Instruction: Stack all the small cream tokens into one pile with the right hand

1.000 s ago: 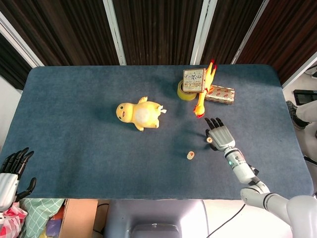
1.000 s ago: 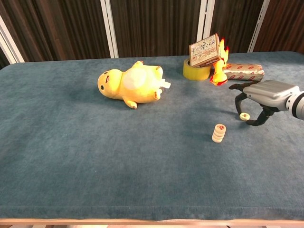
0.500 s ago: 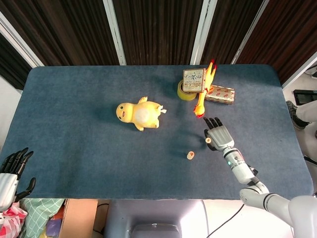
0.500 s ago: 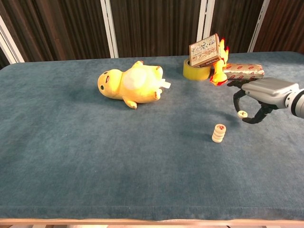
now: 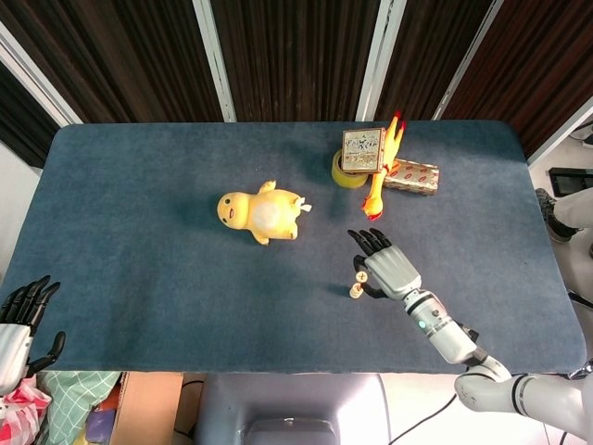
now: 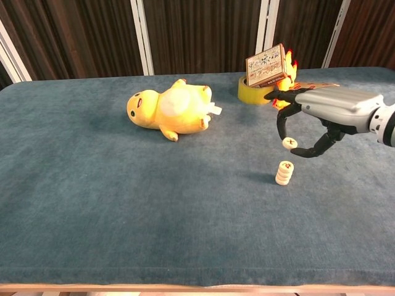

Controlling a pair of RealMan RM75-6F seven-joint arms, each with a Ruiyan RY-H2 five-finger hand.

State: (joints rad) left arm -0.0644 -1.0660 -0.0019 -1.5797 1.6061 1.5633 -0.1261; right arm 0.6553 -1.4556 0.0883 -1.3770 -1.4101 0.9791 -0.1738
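Cream token (image 5: pixel 361 275) pinched in the right hand (image 5: pixel 384 267), carried low just above the short pile of tokens (image 5: pixel 355 292) near the front edge of the blue table (image 5: pixel 139 278), right of centre. Seen from the head camera: other fingers spread, apparently to keep the drop visible. Left hand (image 5: pixel 17 320) off the front-left corner, fingers loosely apart, nothing held, out of the job as the task requires. Yellow duck plush (image 5: pixel 262 211) mid-table; tape roll (image 5: pixel 347 173), small printed box (image 5: pixel 361 148), rubber chicken (image 5: pixel 382 167) and wrapped bar (image 5: pixel 412 176) bunched toward the back edge, well apart from the pile.

From the chest camera: token (image 6: pixel 289 143) between thumb and fingertip of the right hand (image 6: pixel 308 120), slightly above and right of the pile (image 6: pixel 284 172), not yet touching. Small shift left likely needed before release.
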